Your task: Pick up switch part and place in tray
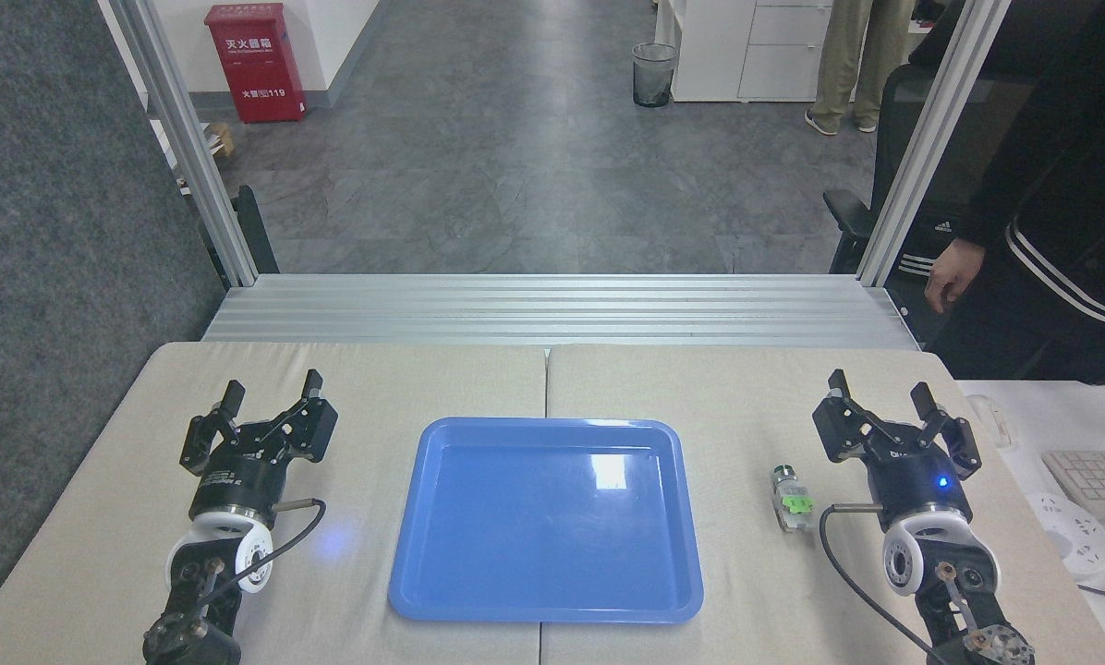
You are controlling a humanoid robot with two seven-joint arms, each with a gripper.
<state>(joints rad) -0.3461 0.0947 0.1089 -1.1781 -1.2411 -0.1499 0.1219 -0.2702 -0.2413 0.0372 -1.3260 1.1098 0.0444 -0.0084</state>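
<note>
Switch part (791, 500) on table — beside tray (405, 563), apparently untouched.

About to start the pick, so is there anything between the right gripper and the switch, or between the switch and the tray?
Nothing visible. The switch lies just left of the open right gripper, with bare table up to the tray.

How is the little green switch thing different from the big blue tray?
The switch part is tiny; the tray is far wider. The switch part is whitish with a green middle and silver end; the tray is plain glossy blue. The switch part is chunky; the tray is flat and shallow. Both lie on the table.
</note>
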